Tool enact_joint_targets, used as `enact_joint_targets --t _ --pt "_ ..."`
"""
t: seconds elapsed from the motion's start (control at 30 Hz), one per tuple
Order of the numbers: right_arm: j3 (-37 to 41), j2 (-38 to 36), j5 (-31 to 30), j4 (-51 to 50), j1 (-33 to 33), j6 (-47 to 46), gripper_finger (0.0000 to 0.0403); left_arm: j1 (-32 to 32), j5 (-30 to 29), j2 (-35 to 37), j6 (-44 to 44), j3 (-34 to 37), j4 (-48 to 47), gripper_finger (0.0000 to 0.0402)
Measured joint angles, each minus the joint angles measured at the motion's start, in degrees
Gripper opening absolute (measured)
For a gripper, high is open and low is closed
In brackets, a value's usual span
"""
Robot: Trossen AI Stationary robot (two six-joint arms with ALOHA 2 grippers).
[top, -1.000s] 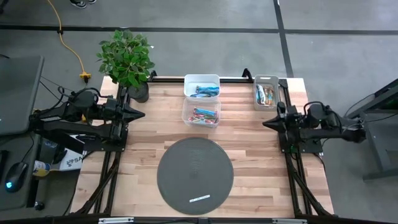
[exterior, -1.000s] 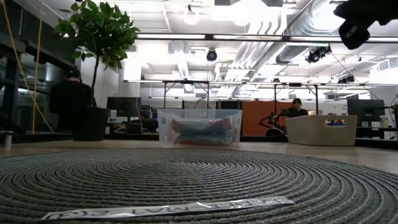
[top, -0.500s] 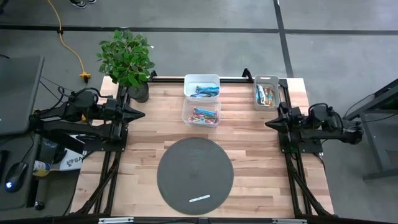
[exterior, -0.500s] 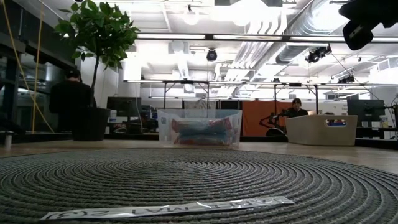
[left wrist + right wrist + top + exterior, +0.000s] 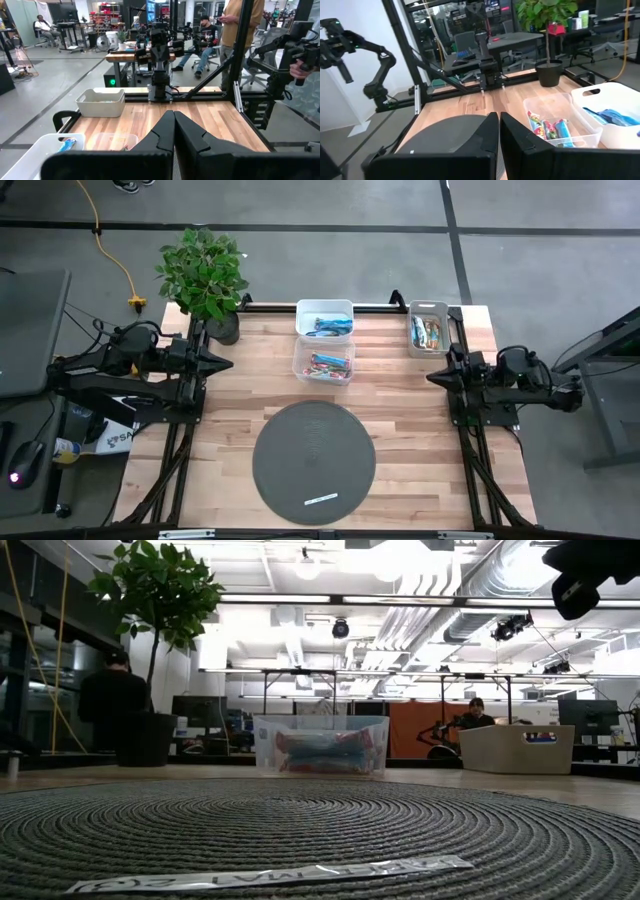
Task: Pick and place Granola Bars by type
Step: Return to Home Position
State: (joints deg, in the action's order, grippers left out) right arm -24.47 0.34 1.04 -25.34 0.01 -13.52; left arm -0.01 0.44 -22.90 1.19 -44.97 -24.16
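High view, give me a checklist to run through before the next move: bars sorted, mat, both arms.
1. Mat free of bars: ok, only the white strip lies on it.
2. Red bars inside the transparent bin: ok.
3. Blue bars inside the white bin: ok.
4. Tan-and-green bars inside the corner bin: ok; whether another type is mixed in, cannot tell.
5. The left arm at the table's left edge, jaws shut and empty: ok.
6. The right arm at the table's right edge, jaws shut and empty: ok.
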Motion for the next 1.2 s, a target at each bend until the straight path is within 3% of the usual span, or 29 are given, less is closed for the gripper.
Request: enact_joint_targets --t 0.7,1.0,1.2 --pt "0.0 0.1 -3.4 -0.8 0.0 1.3 0.0 0.0 0.0 0.0 0.0 0.0 0.0 0.0001" --pt "0.0 0.2 -9.1 -3.5 0.0 0.4 0.0001 0.0 0.0 0.0 0.0 0.0 0.0 0.0001" --pt "0.0 0.3 -7.8 -3.3 0.0 0.3 0.0001 0.0 0.0 0.0 0.0 0.0 0.0 0.0001"
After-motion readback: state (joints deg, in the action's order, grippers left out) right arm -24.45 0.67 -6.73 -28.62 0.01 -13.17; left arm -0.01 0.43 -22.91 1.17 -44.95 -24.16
